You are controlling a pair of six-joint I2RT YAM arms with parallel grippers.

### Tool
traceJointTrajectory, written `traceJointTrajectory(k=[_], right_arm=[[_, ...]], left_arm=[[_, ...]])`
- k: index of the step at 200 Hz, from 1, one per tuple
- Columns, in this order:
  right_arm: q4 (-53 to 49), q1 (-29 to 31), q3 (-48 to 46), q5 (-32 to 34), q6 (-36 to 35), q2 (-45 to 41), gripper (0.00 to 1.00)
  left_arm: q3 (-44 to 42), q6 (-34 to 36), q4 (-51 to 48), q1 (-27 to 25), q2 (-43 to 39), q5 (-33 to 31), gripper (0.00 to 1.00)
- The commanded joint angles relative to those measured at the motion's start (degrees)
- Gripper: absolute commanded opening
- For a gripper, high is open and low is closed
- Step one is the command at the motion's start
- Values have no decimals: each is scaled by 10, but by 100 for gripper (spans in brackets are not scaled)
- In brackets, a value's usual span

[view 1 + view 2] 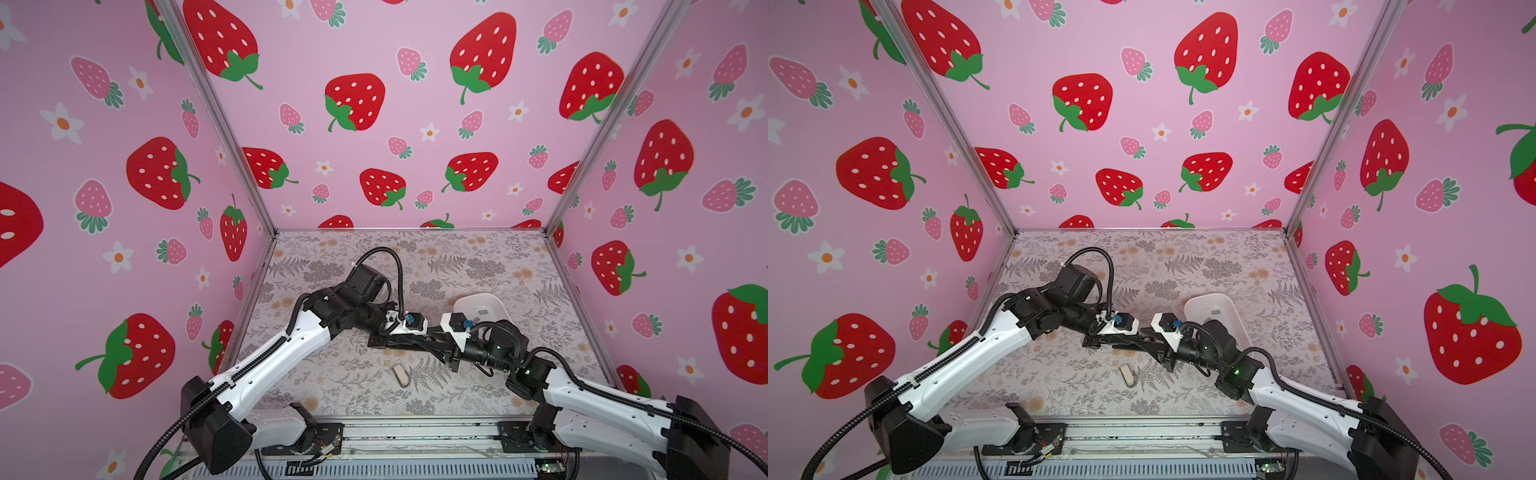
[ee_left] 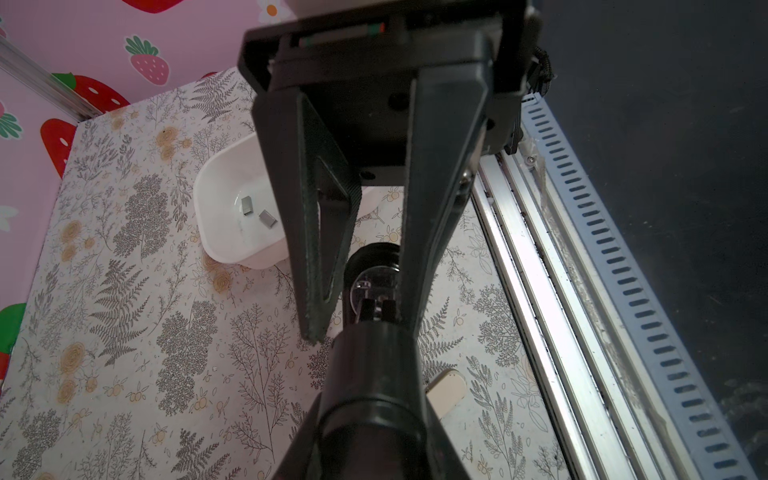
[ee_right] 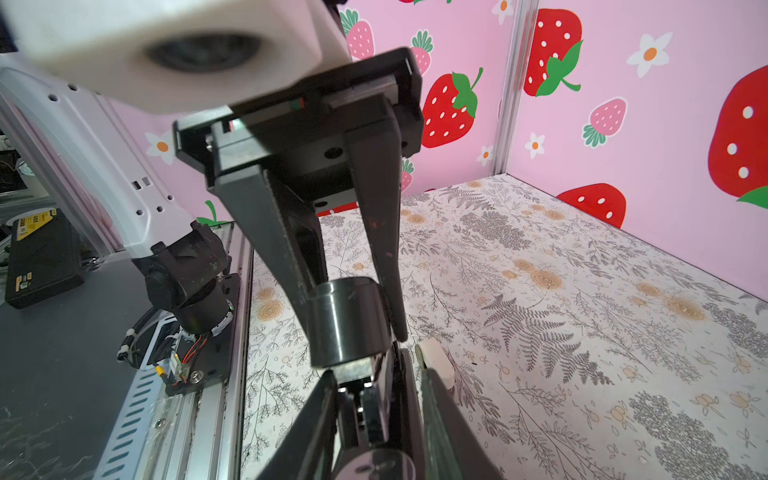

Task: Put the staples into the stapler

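Observation:
A black stapler [image 1: 415, 341] hangs above the middle of the table, held between the two arms. My left gripper [image 3: 353, 326] is shut on its rounded black end [image 3: 349, 320]. My right gripper [image 2: 361, 328] is shut on the opposite end, where the bare metal inside [image 3: 365, 399] shows between its fingers [image 3: 309, 428]. The staples [image 2: 247, 205], two short grey strips, lie in the white tray [image 2: 216, 174] at the back right, and show faintly in both top views [image 1: 483, 311] [image 1: 1215, 311].
A small beige stapler [image 1: 401, 375] [image 1: 1128, 376] lies on the floral table in front of the grippers, also seen in both wrist views [image 2: 446, 388] [image 3: 434, 361]. Aluminium rails [image 2: 540, 291] run along the table's front edge. Pink strawberry walls enclose three sides.

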Motion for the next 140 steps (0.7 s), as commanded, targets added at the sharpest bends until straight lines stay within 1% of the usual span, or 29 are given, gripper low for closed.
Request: traceJointTrajectory(k=[1,26,75,98,116,140], right_arm=[[-43,3,-29,20,-9,12,36],[-43,6,-33,18,-16,20,36],[-44,10,-35,-3,-29,24,36],[-35,12,-34,-5,-25,24,41],[-27,20,-25,-3,-24,35,41],[-21,36,-5,21,-24,59,41]], left_arm=[[51,-7,38,7,-26,80,0],[49,-9,37,14,-38,83,0],[37,-6,37,36,-61,110,0],[31,-3,43,38,-65,122,0],[30,1,43,38,-62,131,0],[29,1,42,38,-57,132,0]])
